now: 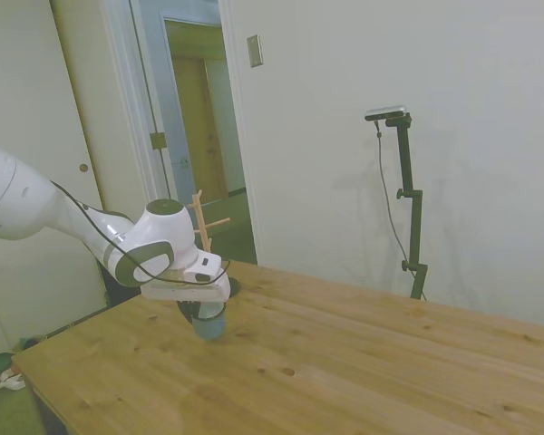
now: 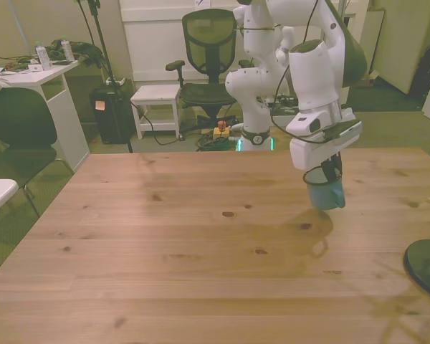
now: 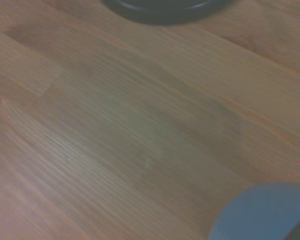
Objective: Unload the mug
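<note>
The gripper is clamping the mug by its rim — the mug's hanging right under it, just above the table, with the peg stand sitting behind.

You are looking at a lab set up in an office-like room. The white robot arm is mounted behind a wooden table. At the front view's top stand a mesh office chair, a white desk with clutter at upper left, and cables on the floor.
</note>
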Motion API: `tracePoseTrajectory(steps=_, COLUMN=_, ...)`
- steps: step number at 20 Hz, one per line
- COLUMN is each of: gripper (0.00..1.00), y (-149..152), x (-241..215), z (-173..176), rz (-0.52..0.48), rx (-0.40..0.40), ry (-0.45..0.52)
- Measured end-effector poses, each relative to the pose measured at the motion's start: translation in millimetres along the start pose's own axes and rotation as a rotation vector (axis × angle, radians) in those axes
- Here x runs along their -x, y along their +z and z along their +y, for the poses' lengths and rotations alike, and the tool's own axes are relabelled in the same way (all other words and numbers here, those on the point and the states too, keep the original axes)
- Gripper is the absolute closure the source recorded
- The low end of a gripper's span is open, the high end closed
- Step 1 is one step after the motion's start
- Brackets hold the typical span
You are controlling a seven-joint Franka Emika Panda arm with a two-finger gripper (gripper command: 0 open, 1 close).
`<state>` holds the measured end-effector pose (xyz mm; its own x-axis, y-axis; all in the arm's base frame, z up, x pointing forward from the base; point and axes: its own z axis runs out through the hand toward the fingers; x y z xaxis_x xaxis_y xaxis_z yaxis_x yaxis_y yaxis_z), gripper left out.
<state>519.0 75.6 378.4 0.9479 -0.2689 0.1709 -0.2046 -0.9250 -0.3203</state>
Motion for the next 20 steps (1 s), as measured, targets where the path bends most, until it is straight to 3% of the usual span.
tracePoseTrajectory(steps=4, gripper=1.00, y=16, x=-7, z=11, rz=-0.028, rx=0.021, ry=0.044)
tracePoseTrajectory(steps=13, gripper=1.00, y=16, x=-18, z=25, rz=-0.027, rx=0.030, ry=0.094)
tracePoseTrajectory(steps=14, gripper=0.00, y=17, x=-19, z=26, rz=-0.026, rx=0.034, ry=0.096)
tracePoseTrajectory(steps=20, gripper=0.00, y=17, x=-24, z=28, rz=-0.020, rx=0.062, ry=0.094)
